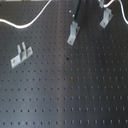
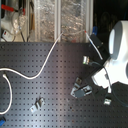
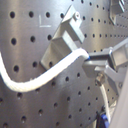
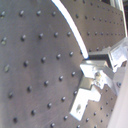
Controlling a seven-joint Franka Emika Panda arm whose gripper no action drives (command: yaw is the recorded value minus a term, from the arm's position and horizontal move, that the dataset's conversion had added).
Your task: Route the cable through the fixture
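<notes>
The white cable [image 2: 44,62] runs from the second exterior view's left edge across the black perforated board up to my gripper [image 2: 92,37], which is shut on its end. In both wrist views the cable [image 3: 45,76] [image 4: 72,27] ends between light grey fingertips [image 3: 100,59]. A metal fixture bracket [image 3: 64,39] stands just behind the held end, close to the cable; whether they touch I cannot tell. In the first exterior view the cable [image 1: 25,25] curves along the top left, and a bracket [image 1: 74,34] sits below a dark part of the arm.
More small metal brackets stand on the board [image 1: 65,95]: one at the first exterior view's left [image 1: 21,54] and one at its top right [image 1: 106,17]. The white robot body [image 2: 117,55] fills the second exterior view's right. Clutter and foil-covered bins [image 2: 60,17] lie beyond the board.
</notes>
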